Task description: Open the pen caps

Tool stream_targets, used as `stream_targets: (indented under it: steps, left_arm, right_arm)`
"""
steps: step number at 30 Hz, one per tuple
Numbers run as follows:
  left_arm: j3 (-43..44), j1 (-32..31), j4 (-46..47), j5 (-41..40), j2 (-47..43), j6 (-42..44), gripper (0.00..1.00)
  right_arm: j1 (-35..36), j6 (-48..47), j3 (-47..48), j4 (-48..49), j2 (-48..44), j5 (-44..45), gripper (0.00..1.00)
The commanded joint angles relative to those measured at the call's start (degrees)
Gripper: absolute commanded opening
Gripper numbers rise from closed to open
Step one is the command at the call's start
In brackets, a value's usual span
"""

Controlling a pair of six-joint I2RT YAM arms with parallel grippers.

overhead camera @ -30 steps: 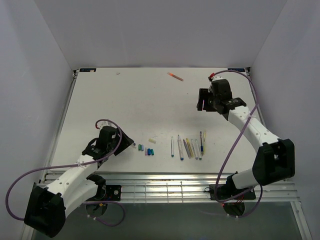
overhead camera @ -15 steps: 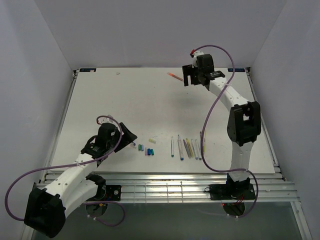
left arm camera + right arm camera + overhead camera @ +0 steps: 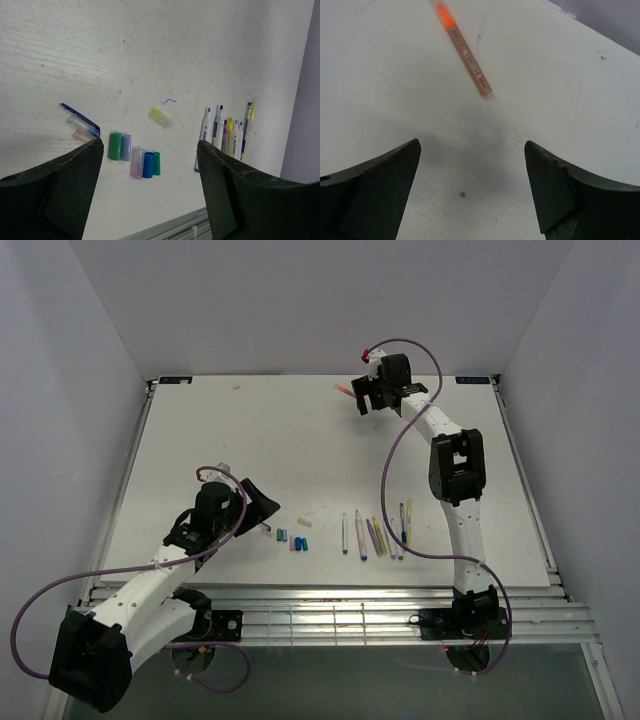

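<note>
"From overhead, at the far edge of the table (image 3: 250, 430), the right gripper (image 3: 362, 400) now hangs beside the orange pen (image 3: 344, 390). A second ago it was well back, mid-table on the right side."

"And the other arm?"

"The left gripper (image 3: 258, 505) has hardly shifted. It sits near the loose pen caps (image 3: 293, 537), with the row of pens (image 3: 378, 535) just past them."

"What does the left wrist camera give?"

"Its claw is spread wide with nothing in it. Beneath lie the pen caps: green, lilac, pink, blue and teal close together, and a yellow one a little apart. The pens' tips look bare."

"And the right wrist camera?"

"Spread as well, and empty. The orange pen lies flat ahead of the fingers (image 3: 380, 185), clear of them, with its bright end pointing away. I'd say it's the one pen still capped, so this long reach sets up the last pull. The claw would have to go forward and down first."
</note>
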Motion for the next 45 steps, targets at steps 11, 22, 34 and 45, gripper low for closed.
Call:
stream_targets:
  steps: [11,22,34,45]
  left_arm:
    - [0.56,-0.06,6.85,3.77,1.78,-0.25,0.86]
    - [0.3,-0.06,8.52,4.38,1.25,-0.34,0.86]
    - [-0.23,-0.06,10.45,5.26,2.31,-1.13,0.86]
    - [-0.41,-0.06,10.54,5.96,1.52,-1.74,0.86]
  right_arm:
    - [-1.77,0.68,12.01,9.17,9.64,-9.93,0.9]
    - [-1.94,2.0,16.49,11.99,15.45,-11.43,0.91]
    - [-1.86,2.0,19.57,10.5,17.29,-13.89,0.99]
    - [-1.59,2.88,20.1,8.92,17.56,-14.94,0.95]
